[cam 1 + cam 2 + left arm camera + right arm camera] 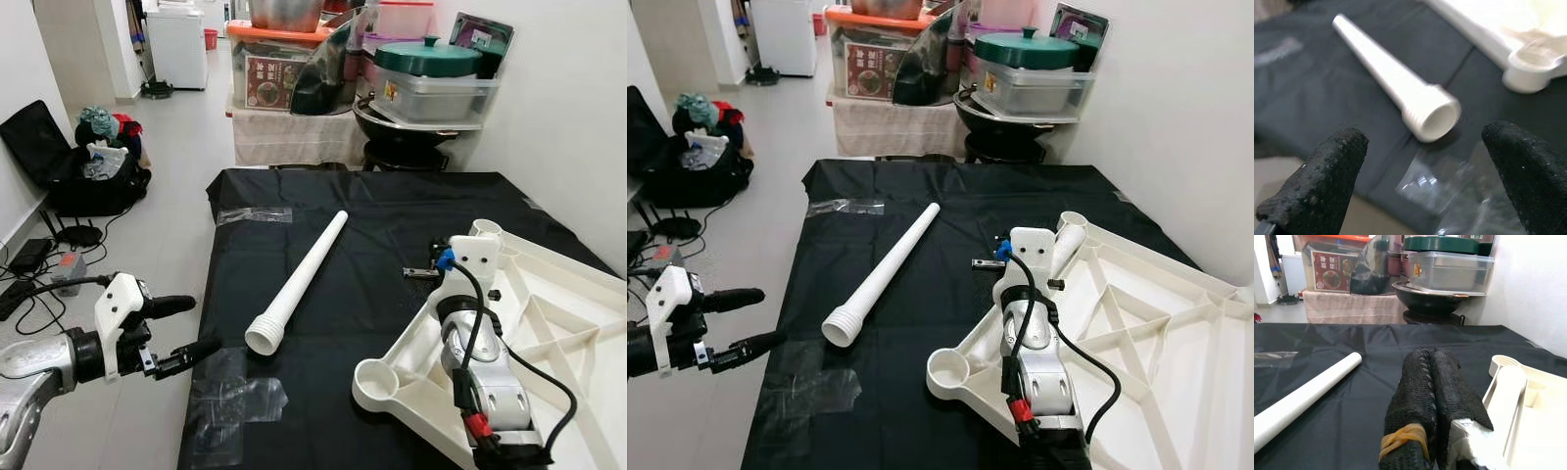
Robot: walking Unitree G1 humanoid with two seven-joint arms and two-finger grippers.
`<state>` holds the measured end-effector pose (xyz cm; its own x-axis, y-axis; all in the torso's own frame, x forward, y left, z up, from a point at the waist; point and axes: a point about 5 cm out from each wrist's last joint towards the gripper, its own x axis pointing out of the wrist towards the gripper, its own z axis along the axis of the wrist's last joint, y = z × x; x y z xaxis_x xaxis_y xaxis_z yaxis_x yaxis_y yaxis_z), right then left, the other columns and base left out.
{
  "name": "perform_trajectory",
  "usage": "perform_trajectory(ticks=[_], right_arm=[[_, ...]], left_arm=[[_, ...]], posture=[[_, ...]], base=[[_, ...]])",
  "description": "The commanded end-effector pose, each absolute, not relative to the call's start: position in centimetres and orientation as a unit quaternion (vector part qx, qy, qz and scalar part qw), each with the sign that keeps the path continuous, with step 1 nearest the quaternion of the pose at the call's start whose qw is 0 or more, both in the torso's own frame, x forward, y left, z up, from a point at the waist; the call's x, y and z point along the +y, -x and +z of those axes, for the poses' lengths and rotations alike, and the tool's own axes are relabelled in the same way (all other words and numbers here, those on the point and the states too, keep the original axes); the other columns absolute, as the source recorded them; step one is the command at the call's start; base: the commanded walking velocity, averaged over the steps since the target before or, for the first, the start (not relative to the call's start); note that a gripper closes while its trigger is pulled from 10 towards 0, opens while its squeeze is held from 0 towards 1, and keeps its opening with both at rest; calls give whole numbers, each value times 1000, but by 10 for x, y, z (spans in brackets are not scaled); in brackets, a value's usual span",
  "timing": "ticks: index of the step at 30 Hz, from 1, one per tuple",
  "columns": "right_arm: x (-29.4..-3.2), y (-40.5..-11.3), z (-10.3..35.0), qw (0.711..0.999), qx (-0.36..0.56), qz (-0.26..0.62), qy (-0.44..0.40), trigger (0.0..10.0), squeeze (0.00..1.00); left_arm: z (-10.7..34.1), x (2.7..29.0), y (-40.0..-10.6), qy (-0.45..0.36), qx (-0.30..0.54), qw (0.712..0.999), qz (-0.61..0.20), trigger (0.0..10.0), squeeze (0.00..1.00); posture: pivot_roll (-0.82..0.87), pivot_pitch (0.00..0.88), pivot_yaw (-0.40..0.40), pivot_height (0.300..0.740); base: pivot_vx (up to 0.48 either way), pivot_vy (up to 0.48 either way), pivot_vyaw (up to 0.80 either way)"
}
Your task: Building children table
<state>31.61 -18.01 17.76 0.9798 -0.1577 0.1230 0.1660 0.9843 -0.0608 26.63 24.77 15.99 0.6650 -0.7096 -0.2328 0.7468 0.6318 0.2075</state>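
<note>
Left eye view: spread left end effector at lower left faces the table leg's threaded mouth (shaft running up-right); right end effector pressed together.

I see a black cloth-covered surface carrying a white table leg ahead of my left gripper. A white tabletop lies upside down under my right gripper, and clear plastic wrap lies just beside the left one.

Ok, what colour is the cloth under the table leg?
Black cloth; the table leg is white. Clearest in the left eye view.
</note>
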Motion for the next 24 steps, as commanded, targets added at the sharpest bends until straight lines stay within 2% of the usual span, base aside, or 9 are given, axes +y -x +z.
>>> perform_trajectory(ticks=[1, 12, 18, 24], right_arm=[[-182, -316, 176, 994, -59, -85, 43, 10000, 0], [-185, -315, 172, 993, -54, -97, 45, 10000, 0], [-186, -314, 170, 992, -51, -105, 44, 10000, 0], [-187, -314, 169, 992, -50, -109, 44, 10000, 0]], left_arm=[[159, 247, -270, -163, 71, 898, -402, 10000, 0], [154, 229, -288, -174, 65, 894, -407, 10000, 0], [141, 210, -298, -170, 74, 880, -437, 10000, 0], [133, 205, -309, -178, 82, 884, -424, 10000, 0]], posture=[[113, 0, -94, 740], [95, 0, -76, 740], [86, 0, -63, 740], [82, 0, -58, 740]], base=[[0, 0, 0], [0, 0, 0], [0, 0, 0], [0, 0, 0]])
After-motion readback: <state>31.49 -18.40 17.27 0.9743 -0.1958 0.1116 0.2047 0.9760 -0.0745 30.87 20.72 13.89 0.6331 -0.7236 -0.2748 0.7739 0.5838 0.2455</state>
